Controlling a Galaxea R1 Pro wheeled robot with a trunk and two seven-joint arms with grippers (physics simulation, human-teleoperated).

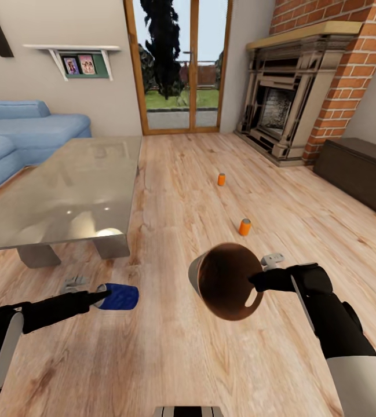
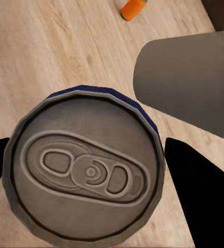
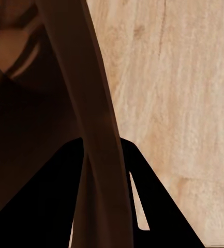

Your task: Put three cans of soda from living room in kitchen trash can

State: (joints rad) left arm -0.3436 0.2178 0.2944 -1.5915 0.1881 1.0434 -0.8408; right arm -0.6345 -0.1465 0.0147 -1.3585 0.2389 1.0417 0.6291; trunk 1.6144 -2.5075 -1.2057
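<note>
While the left gripper (image 1: 99, 299) holds the dark blue can (image 1: 119, 296) lying sideways, jaws closed against its sides with the grey lid (image 2: 83, 170) facing the wrist camera, the right gripper (image 1: 257, 282) grips the rim of the trash can (image 1: 225, 281), a finger either side of its wall (image 3: 99, 150), mouth tipped toward the robot. Judged step: carry the can across to the bin's opening and release only once it is well past the rim, keeping the bin steady. Between the two lies bare wood floor (image 1: 164, 347), unobstructed. Beyond, two orange cans stand on the floor, the nearer (image 1: 244, 226) just past the bin, the farther (image 1: 221, 179) toward the fireplace (image 1: 286, 104). The glass-topped table (image 1: 66, 191) edge bounds the left arm's side.
</note>
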